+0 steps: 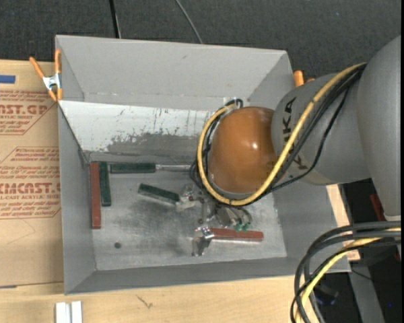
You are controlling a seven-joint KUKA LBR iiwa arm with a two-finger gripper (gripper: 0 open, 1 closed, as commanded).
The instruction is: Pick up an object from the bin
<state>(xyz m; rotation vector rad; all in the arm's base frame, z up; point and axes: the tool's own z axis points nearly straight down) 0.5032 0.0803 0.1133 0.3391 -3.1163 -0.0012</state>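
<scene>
"KUKA" on arm [291, 136]; "CELL-CAST ACRYLIC SHEET" on cardboard [20, 160], left.

The grey arm [363, 126] reaches in from the right, bent downward. Yellow and black cables [202, 155] loop round its orange wrist cover [241, 150], and the gripper [203, 221] hangs low beneath it.

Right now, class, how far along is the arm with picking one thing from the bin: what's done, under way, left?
Done: the gripper is down inside the bin, at the left end of a red stick on the floor's right side. Under way: it hangs at that stick, and no grasp shows. Left: gripping and lifting. The green sticks and a reddish bar lie apart to the left.
</scene>
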